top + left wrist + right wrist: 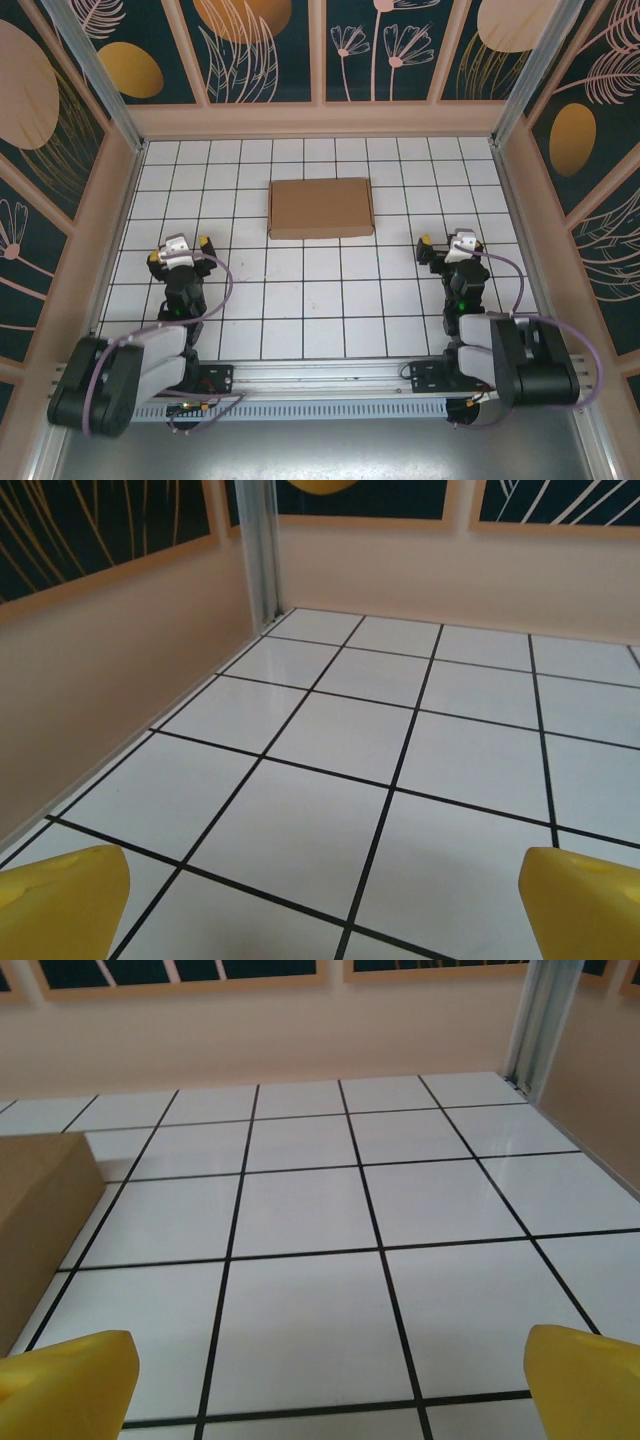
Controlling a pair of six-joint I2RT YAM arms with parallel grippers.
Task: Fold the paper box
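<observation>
Table (300,300): white top, ruled into squares by thin black grid lines. Low beige wall (320,120): around back and both sides, meeting the table edge. Dark teal panels (265,45): above the wall, beige-framed, printed with orange ovals and pale line-drawn flowers and leaves. Left aluminium post (90,70), right aluminium post (540,70): one at each back corner.

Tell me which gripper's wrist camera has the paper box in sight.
The right gripper: the paper box sits at the left edge of its wrist view. The left gripper faces white tiles and the side wall instead.
</observation>
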